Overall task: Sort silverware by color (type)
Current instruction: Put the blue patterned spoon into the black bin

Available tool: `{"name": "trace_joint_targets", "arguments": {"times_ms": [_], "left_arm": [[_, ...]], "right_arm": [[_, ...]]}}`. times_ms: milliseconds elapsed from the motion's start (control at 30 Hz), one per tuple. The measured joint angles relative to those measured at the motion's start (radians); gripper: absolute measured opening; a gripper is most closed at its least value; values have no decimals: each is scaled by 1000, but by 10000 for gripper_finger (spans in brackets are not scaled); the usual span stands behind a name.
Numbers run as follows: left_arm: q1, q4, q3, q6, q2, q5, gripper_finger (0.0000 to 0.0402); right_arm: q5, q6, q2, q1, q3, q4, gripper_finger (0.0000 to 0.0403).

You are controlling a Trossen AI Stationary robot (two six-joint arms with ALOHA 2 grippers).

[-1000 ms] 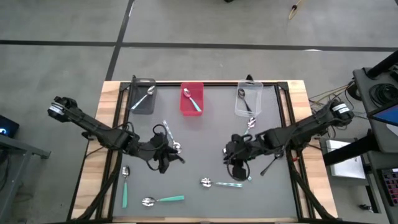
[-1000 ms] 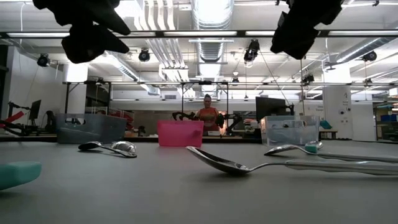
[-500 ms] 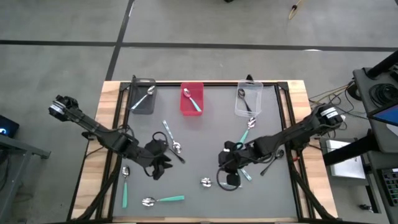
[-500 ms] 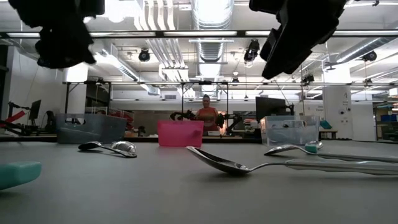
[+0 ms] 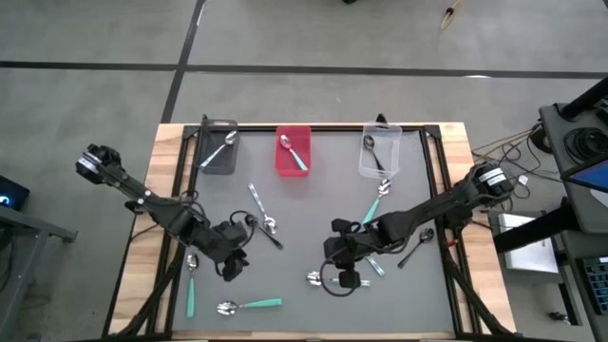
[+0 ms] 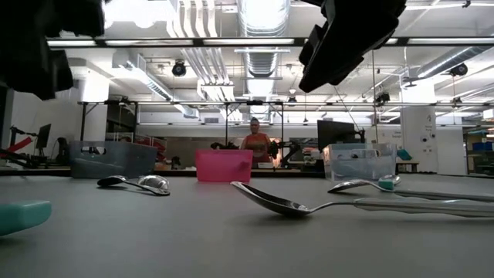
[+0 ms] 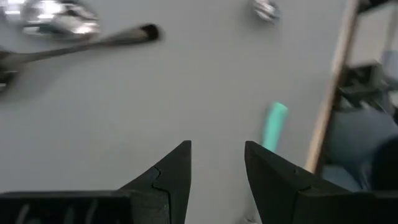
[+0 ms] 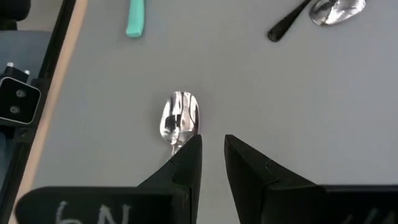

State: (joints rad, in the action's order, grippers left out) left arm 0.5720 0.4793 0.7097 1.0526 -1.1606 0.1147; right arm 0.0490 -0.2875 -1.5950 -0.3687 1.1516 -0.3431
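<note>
The right gripper (image 8: 211,152) hung just over a silver spoon (image 8: 180,121) near the front of the table, its fingers parted by a narrow gap and holding nothing, the spoon's bowl just ahead of the fingertips; the left gripper (image 7: 217,158) hovered over bare mat at the front left, its fingers apart and empty, a teal handle (image 7: 273,124) a little ahead of it beside the table's edge; in the high view both arms reached in from the sides toward the front half of the table (image 5: 313,218).

As for progress, I judged the sorting barely begun; the grey bin (image 5: 219,152), the red bin (image 5: 293,152) and the clear bin (image 5: 378,152) along the far edge each seemed to hold a spoon or two; several more lay loose on the mat, among them a teal-handled spoon (image 5: 252,305) at the front, another (image 5: 191,285) at the left edge, and a black spoon (image 5: 415,245) near the right side.
</note>
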Motion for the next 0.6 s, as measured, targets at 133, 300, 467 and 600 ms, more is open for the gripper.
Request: {"name": "trace_joint_targets", "arguments": {"times_ms": [133, 300, 467, 600], "left_arm": [[74, -67, 0, -26, 0, 5, 130], [160, -155, 1, -12, -12, 86, 130], [184, -168, 55, -17, -95, 116, 130], [185, -162, 131, -89, -186, 123, 130]], "right_arm": [[1, 20, -10, 0, 11, -3, 61], [4, 57, -6, 0, 14, -7, 61], [4, 64, -2, 0, 14, -10, 61], [-5, 64, -8, -8, 14, -16, 64]]}}
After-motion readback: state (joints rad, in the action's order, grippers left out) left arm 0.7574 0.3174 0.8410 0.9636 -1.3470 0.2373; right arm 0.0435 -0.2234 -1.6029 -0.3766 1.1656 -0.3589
